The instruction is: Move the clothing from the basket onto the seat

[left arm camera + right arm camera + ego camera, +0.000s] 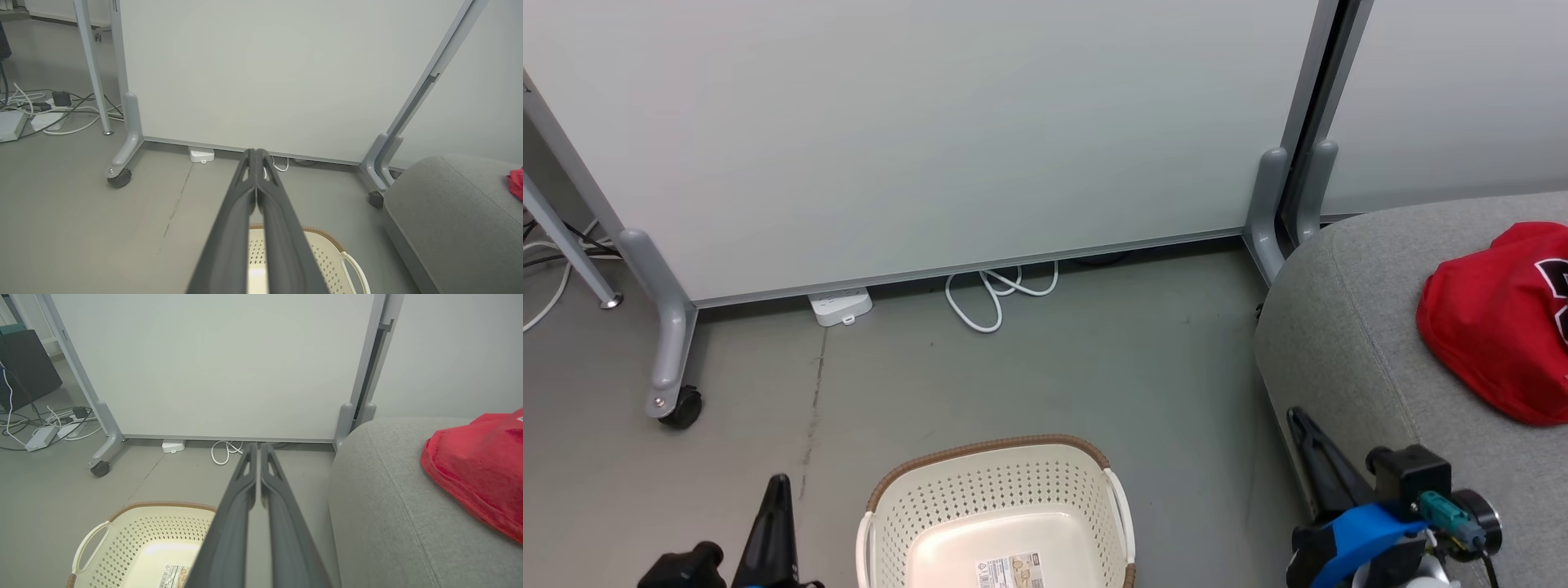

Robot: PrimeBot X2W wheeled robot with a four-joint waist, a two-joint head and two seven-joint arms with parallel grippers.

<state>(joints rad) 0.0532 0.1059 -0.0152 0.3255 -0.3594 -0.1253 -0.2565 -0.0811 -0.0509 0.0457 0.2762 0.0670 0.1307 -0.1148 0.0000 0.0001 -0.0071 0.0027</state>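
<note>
The red clothing [1499,322] lies bunched on the grey seat [1347,343] at the right, with part of a black number showing. The cream basket [1001,514] stands on the floor at bottom centre; only its label shows inside. My left gripper [778,483] is shut to the left of the basket, holding nothing. My right gripper [1297,416] is shut beside the seat's front corner, also holding nothing. In the right wrist view the clothing [482,465] lies on the seat [388,506] to the right of my shut right gripper [258,446], and the basket [143,543] sits lower left.
A pale wheeled partition panel [915,139] stands behind, its caster [678,406] at the left. A white power strip [841,306] and a coiled white cable [992,298] lie at its foot. More cables [49,110] lie on the grey floor at far left.
</note>
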